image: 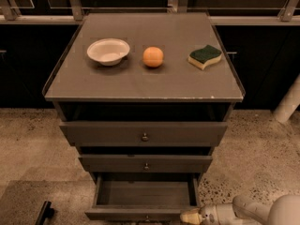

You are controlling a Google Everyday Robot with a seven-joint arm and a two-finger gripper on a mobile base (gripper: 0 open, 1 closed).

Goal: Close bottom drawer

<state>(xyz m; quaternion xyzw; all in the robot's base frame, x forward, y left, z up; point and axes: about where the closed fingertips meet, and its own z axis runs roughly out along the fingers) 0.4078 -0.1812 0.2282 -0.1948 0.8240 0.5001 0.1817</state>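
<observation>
The bottom drawer (140, 213) of the grey-brown cabinet stands pulled out, its inside empty, its low front at the bottom edge of the camera view. Its small knob (147, 218) barely shows at the frame's edge. My gripper (189, 216) comes in from the lower right on a white arm (253, 211). Its pale tip sits right at the right end of the drawer front, touching or nearly touching it.
The middle drawer (146, 163) and the top drawer (144, 133) sit further in above. On the cabinet top (140, 86) are a white bowl (108, 51), an orange (153, 56) and a green-yellow sponge (205, 56). A dark object (44, 213) lies on the speckled floor at lower left.
</observation>
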